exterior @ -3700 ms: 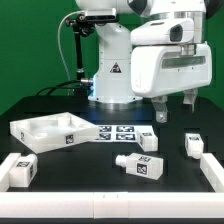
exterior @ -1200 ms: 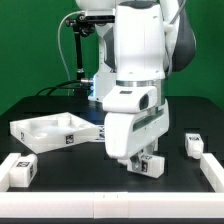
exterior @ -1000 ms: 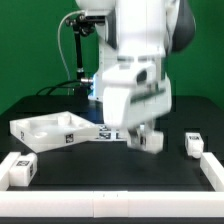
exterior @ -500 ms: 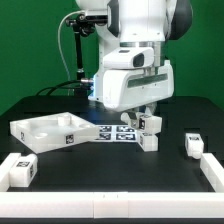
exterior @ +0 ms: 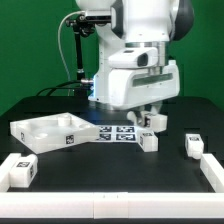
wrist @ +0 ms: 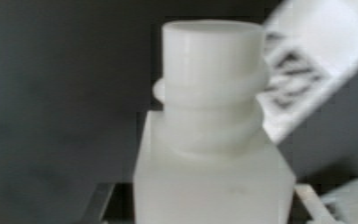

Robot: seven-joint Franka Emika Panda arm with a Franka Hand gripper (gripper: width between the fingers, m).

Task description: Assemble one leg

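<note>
My gripper (exterior: 150, 116) is shut on a white leg (exterior: 157, 122) and holds it in the air above the table, just over another leg (exterior: 148, 141) that lies beside the marker board (exterior: 118, 132). In the wrist view the held leg (wrist: 208, 150) fills the picture, its round peg end pointing away from the gripper (wrist: 208, 208), with the jaws pressed on both of its sides. Two more legs lie on the table, one at the exterior view's right (exterior: 193, 145) and one at the front left (exterior: 20, 170).
The large white tray-like panel (exterior: 40, 127) lies at the exterior view's left. A low white rail (exterior: 110, 205) runs along the table's front and sides. The arm's base (exterior: 105, 80) stands behind the marker board, which also shows in the wrist view (wrist: 304, 70).
The gripper came down on the leg lying at the front of the table, closed on it, and has lifted it up and back towards the marker board.
</note>
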